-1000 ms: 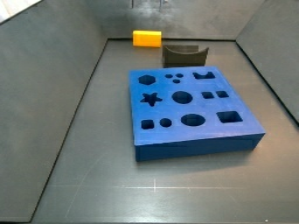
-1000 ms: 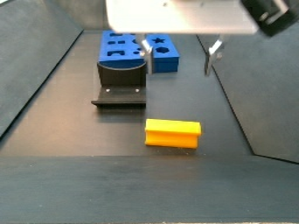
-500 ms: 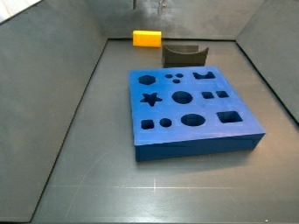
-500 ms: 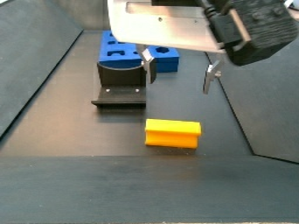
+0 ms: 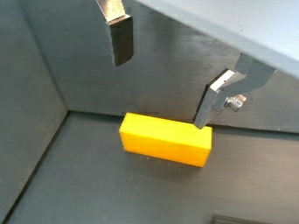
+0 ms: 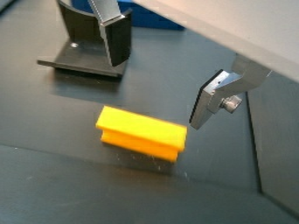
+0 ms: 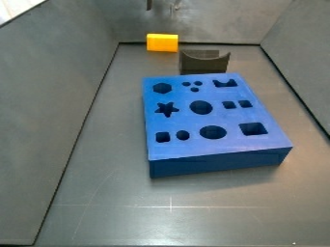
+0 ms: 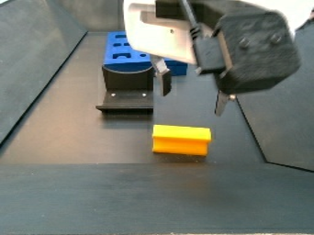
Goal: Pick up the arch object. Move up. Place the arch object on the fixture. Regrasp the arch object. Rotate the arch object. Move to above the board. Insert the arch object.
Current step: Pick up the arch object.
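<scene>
The arch object is a small orange-yellow block lying flat on the dark floor, seen in both side views (image 7: pixel 161 41) (image 8: pixel 182 139) and both wrist views (image 5: pixel 166 138) (image 6: pixel 140 131). My gripper (image 8: pixel 193 99) hangs above it, open and empty, its two fingers apart and clear of the block; it shows in both wrist views (image 5: pixel 159 94) (image 6: pixel 158 94). Only its fingertips (image 7: pixel 151 5) show at the top edge of a side view. The dark fixture (image 7: pixel 203 59) (image 8: pixel 127 92) (image 6: pixel 87 48) stands beside the block. The blue board (image 7: pixel 213 121) (image 8: pixel 128 50) lies beyond the fixture.
Grey walls enclose the floor. The block lies close to one wall (image 5: pixel 176 61), with the floor's edge next to it. The board's top has dark cut-outs, among them a star (image 7: pixel 165 108).
The gripper has come down toward the orange block and its body now fills more of a side view. The block, fixture and board have not moved.
</scene>
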Controlling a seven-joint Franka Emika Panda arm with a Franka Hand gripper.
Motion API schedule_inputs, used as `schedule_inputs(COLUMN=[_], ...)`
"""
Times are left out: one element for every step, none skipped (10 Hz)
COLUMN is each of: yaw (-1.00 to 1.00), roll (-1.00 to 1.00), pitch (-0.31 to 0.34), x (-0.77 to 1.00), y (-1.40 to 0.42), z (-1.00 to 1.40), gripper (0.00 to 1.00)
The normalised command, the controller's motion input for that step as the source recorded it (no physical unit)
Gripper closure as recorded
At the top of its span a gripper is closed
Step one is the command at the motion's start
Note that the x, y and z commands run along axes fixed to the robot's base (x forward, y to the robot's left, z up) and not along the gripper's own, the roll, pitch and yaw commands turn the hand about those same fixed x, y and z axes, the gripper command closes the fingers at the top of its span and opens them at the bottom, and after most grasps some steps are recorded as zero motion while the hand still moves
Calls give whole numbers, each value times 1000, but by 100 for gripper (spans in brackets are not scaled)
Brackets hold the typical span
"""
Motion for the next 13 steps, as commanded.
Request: schedule_inputs(yaw=[-769,-774,-791,-746,-691,-609,-520,-506,-537,-643,-774,-794,-791], roll=[-257,-260,-243,-270,-349,-441,-480,-444,-286,-166,-70,-63,-190], pitch=[-59,-107,-117,-99,-131,-149,-27,0,19,36,19,4,0], x=[29,20,0,80,54,49,226,289,229,180,74,60,0], y=[0,0,0,0,0,-6,0,66,160,171,169,171,0], z=[-334,-271,-271,-289,-111,0,-37,-206,-474,-700,-914,-949,-549], gripper=[0,0,0,0,0,0,0,0,0,0,0,0,0])
